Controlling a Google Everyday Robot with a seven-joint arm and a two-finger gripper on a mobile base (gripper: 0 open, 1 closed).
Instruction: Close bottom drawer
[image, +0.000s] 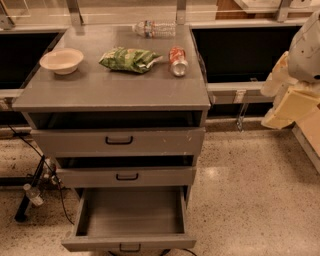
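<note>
The bottom drawer (129, 220) of the grey cabinet (115, 90) is pulled far out and its plain grey box is empty. Its shallow front panel with a small black bar handle (129, 247) sits at the lower edge of the view. The middle drawer (126, 176) and the top drawer (119, 141) stand only slightly out. My gripper (289, 100) shows as pale cream parts at the right edge, level with the cabinet top and well to the right of the drawers, touching nothing.
On the cabinet top lie a beige bowl (62, 60), a green snack bag (129, 59), a red can on its side (177, 60) and a clear water bottle (154, 28). Black cables and a stand foot (31, 192) lie on the speckled floor to the left.
</note>
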